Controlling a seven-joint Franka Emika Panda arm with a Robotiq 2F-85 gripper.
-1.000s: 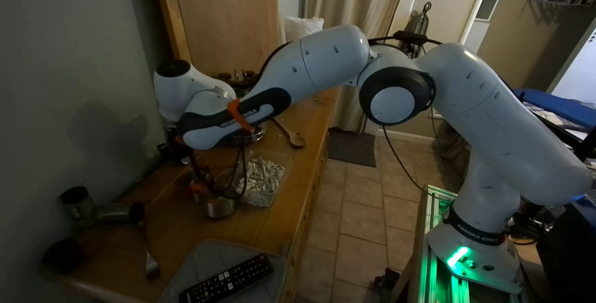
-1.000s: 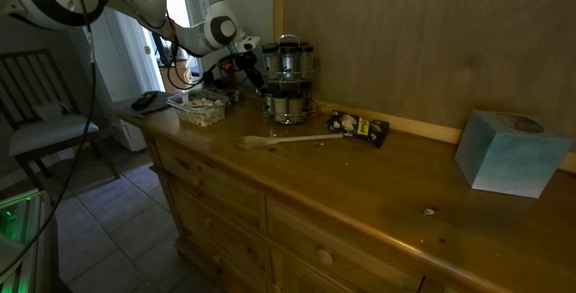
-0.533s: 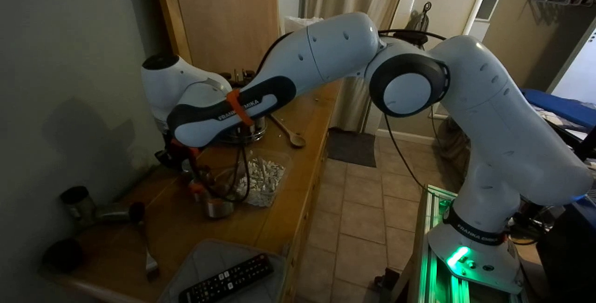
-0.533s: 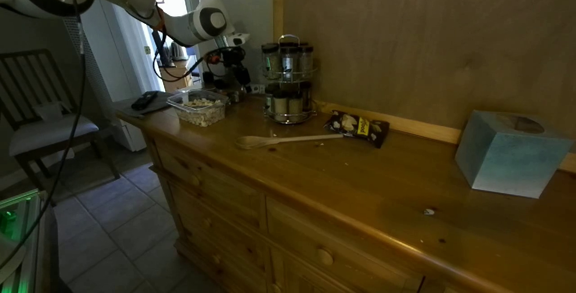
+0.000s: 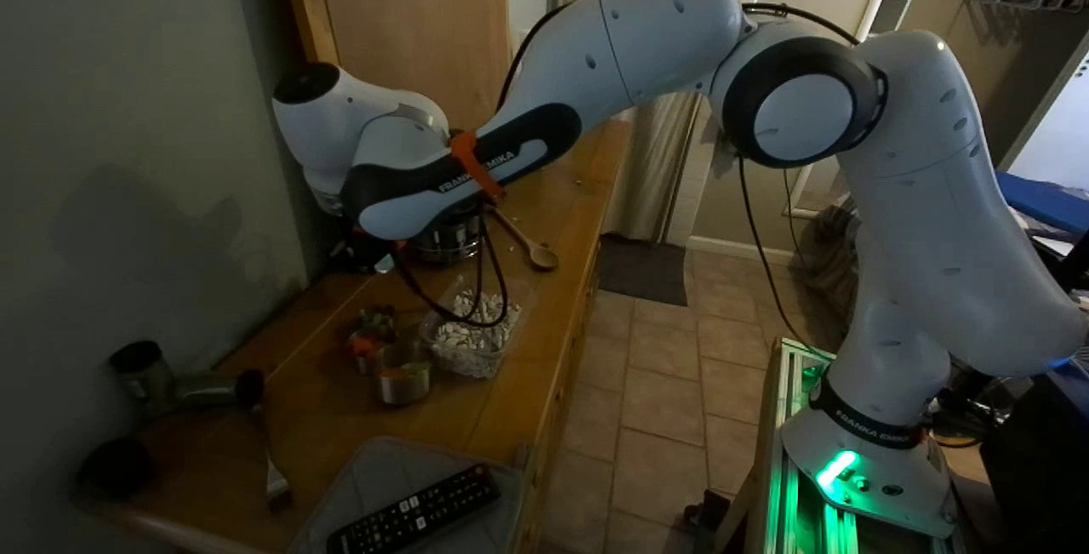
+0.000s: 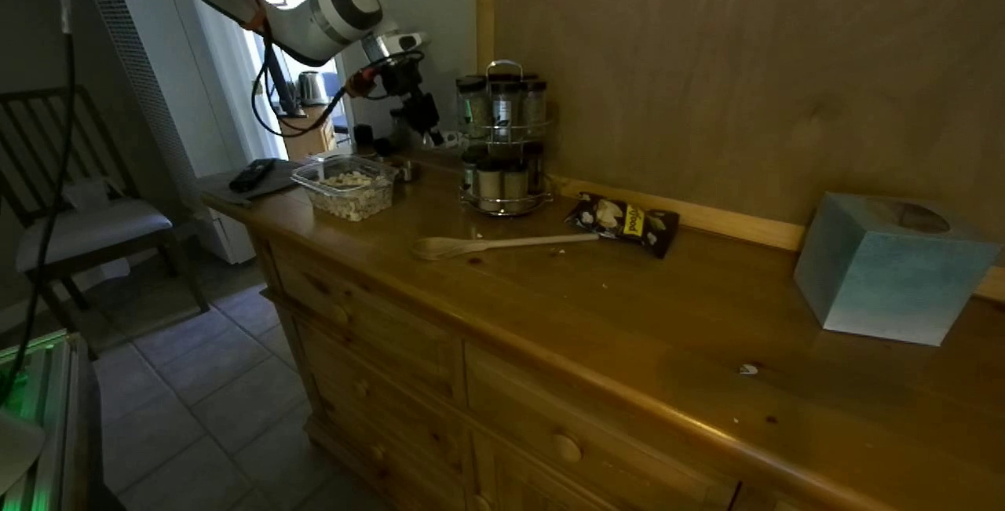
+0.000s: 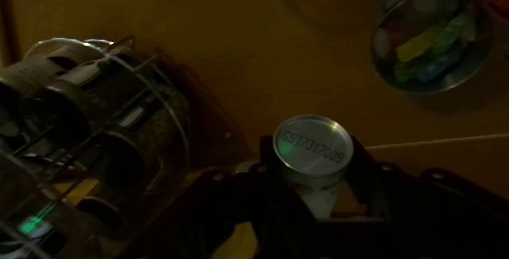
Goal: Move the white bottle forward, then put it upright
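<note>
The white bottle point(image 7: 320, 201) is between the dark fingers of my gripper point(image 7: 313, 153), which are shut on it. Its round silvery end, printed with a code, faces the camera in the wrist view; the fingers and shadow cover part of its sides. In an exterior view the bottle point(image 6: 451, 138) shows as a small pale shape sticking out sideways from the gripper point(image 6: 436, 136), raised above the dresser top. Elsewhere, dim light and the arm conceal most of the gripper, leaving just a pale bit of the bottle point(image 5: 384, 265) visible.
Close beside the gripper stands a wire spice rack point(image 6: 506, 134) with jars. A clear tub point(image 6: 345, 197) of pale pieces and a metal pot point(image 5: 401, 379) are nearby. A wooden spoon point(image 6: 502, 244) and black packet point(image 6: 624, 220) lie farther along. The wall point(image 5: 170, 239) runs behind.
The arm has risen, its elbow lifting clearly. The gripper, with the bottle in it, has come up and away from the spice rack. The metal pots are more exposed now.
</note>
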